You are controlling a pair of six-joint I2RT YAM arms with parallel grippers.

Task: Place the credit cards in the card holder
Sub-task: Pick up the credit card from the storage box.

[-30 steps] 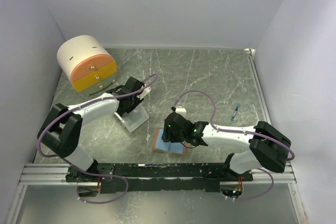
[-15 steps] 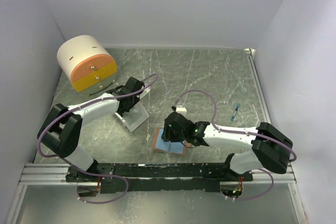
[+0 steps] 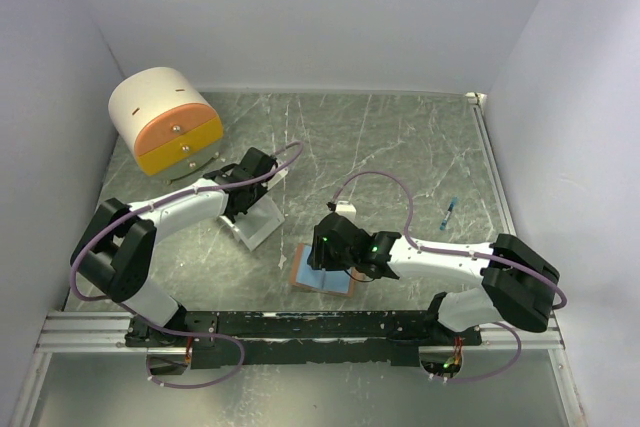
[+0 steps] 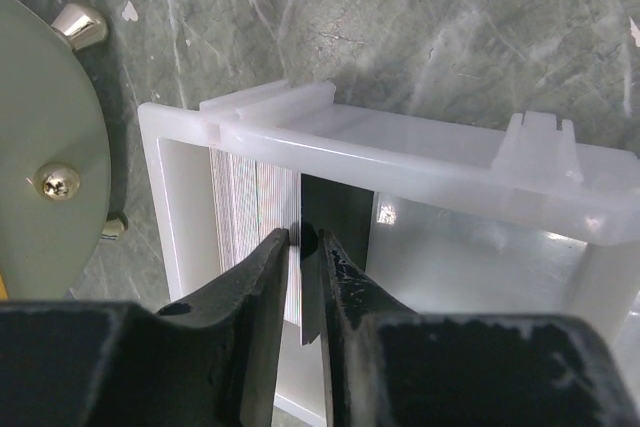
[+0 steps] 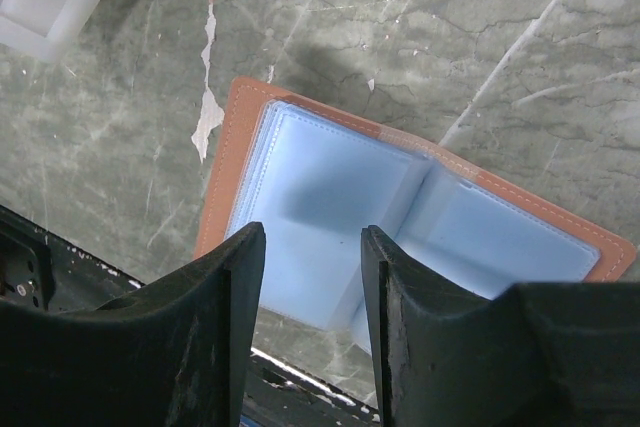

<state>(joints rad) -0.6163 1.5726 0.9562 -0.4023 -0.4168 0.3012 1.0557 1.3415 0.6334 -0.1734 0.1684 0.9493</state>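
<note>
1. The left hand [image 4: 303, 239] was down in the white box [image 4: 400, 152]. Its fingers [image 4: 262, 277] were closing on a dark card [image 4: 340, 207] that stood on edge.
2. That card was not out of the box yet.
3. The holder [image 5: 330, 197] lay open on the table [image 5: 450, 47], blue side up. I saw no card in it.
4. The right hand [image 5: 312, 235] hung just over the holder, spread and holding nothing.
5. So the job looked barely begun.

Overhead view, close wrist views; card holder [image 3: 316, 278] shared
</note>
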